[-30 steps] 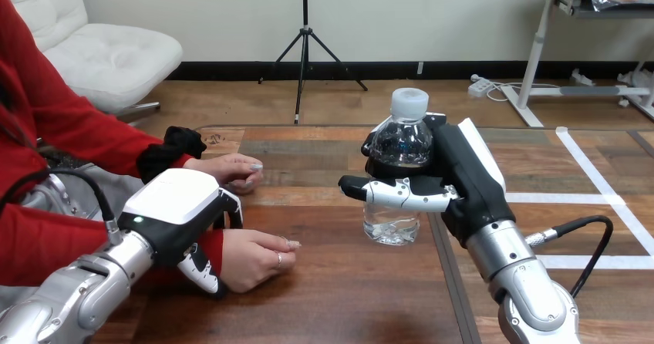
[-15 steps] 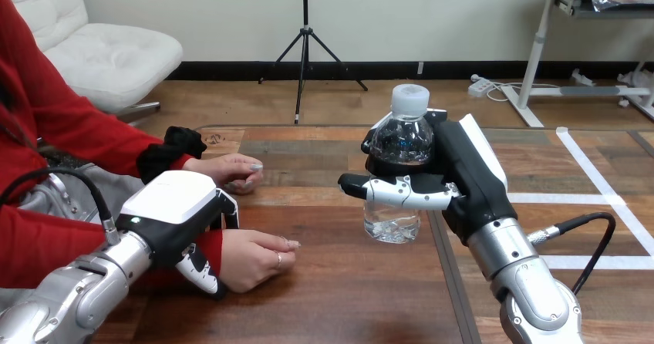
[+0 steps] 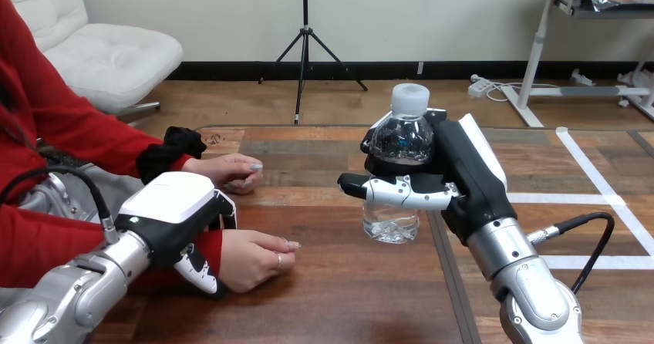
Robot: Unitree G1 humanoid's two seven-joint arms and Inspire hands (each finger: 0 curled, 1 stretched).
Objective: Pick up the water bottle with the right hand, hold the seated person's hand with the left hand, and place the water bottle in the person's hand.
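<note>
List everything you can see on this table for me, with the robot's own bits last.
water bottle: one, clear with a white cap, upright at mid-table
table: one, brown wood, under everything
tape lines: several, white, on the table's right part
person's farther hand: one, at the view's left, resting on the table
person's nearer hand: one, at the view's left, loosely curled on the table
left hand: one, black and white, curled round the wrist of the person's nearer hand
right hand: one, black and white, fingers and thumb curled round the water bottle
</note>
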